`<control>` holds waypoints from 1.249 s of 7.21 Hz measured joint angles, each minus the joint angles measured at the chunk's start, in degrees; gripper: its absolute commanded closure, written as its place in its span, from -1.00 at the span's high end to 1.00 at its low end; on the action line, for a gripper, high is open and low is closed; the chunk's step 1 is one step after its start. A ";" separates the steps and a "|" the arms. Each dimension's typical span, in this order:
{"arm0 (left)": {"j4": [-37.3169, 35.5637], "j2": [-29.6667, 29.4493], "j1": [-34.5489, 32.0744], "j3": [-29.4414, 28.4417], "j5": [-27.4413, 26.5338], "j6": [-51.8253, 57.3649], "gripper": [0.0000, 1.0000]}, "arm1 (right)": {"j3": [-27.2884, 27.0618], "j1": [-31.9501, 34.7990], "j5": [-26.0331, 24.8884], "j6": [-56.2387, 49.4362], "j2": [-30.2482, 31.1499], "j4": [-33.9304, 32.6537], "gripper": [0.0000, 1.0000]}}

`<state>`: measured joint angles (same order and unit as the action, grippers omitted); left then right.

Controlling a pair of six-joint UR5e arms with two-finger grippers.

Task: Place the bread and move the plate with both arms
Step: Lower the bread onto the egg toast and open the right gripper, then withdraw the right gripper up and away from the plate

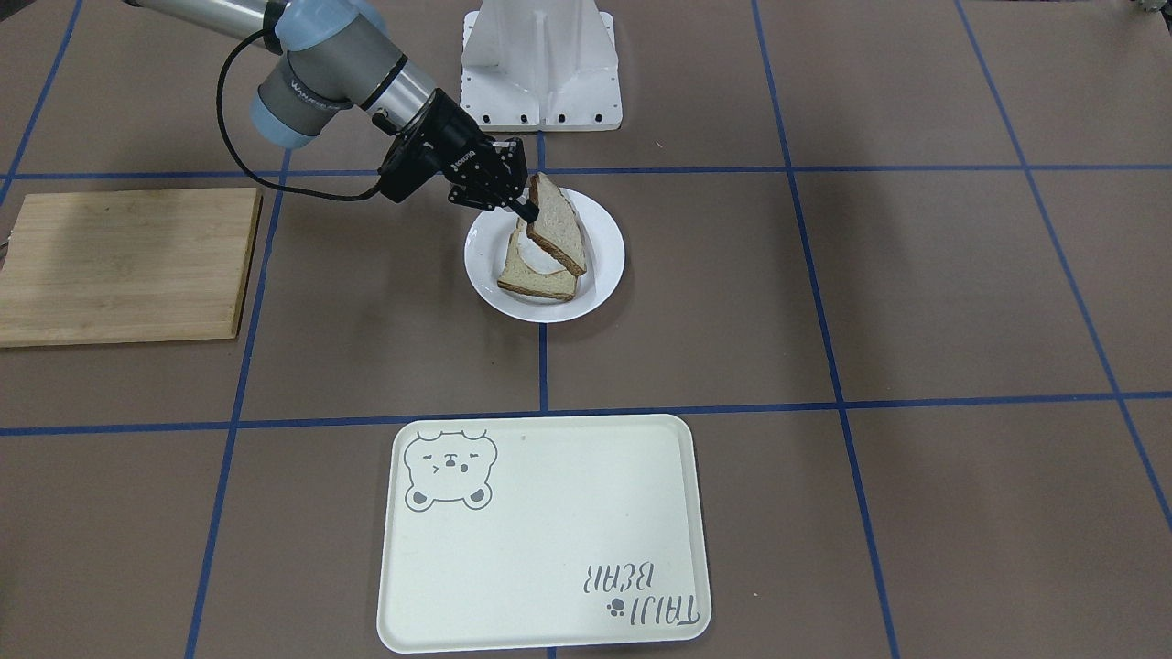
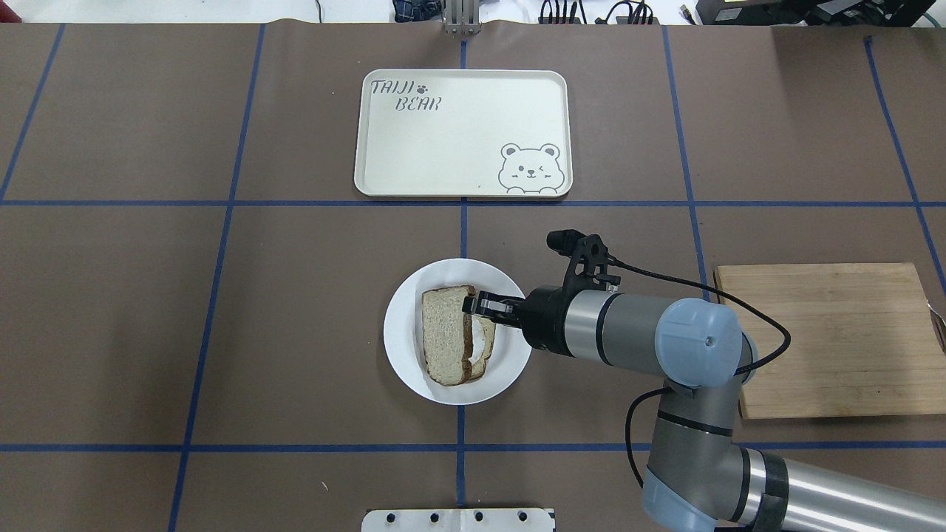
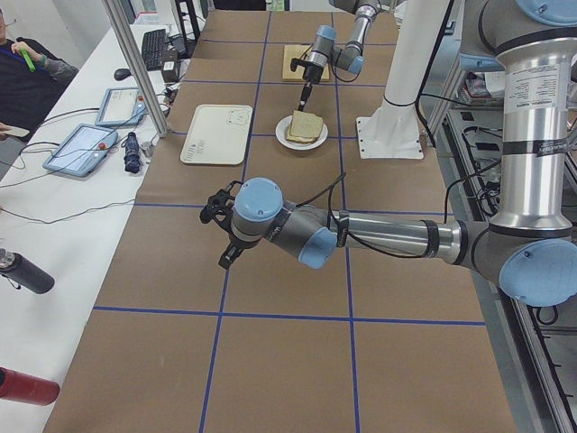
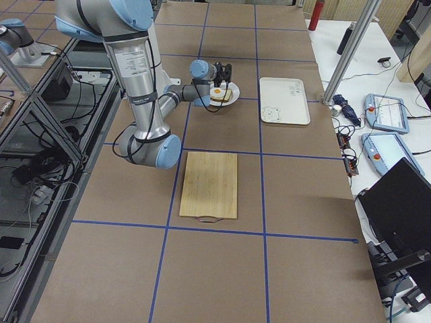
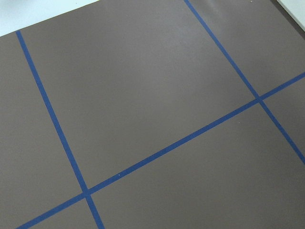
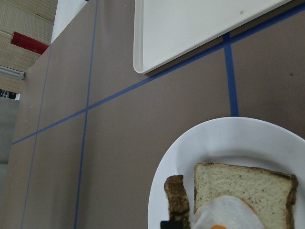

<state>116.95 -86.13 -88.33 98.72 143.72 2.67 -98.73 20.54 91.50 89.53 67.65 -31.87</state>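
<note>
Cream bear tray [image 2: 458,133], wooden board [image 2: 835,340] well aside; right pincer [image 2: 470,304] clamps plain brown-crusted bread slice [image 2: 443,332], tilted over egg-topped slice [image 1: 536,275] on round white plate [image 2: 414,377]. Left pincer [image 3: 225,259]: open, empty.

The cream tray [image 2: 458,148] is printed "TAIJI BEAR".

Against the brown table [image 1: 961,293], gridded with blue tape lines [image 1: 916,168], stand out a glossy white round plate [image 1: 604,265], a pale speckled bread slice [image 1: 557,227] with dark brown crust, a white-and-orange fried egg [image 6: 224,214], a cream rectangular tray [image 1: 549,531] with a grey bear drawing and lettering, and a light streaky-grained wooden board [image 1: 119,265].
</note>
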 measured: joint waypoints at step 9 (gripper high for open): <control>0.03 0.00 0.00 0.07 0.21 -0.04 0.97 | 0.60 2.56 0.31 -6.33 1.62 -6.35 1.00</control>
<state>116.98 -86.13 -88.33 98.79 143.93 2.64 -98.14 23.11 91.81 83.20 69.27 -38.22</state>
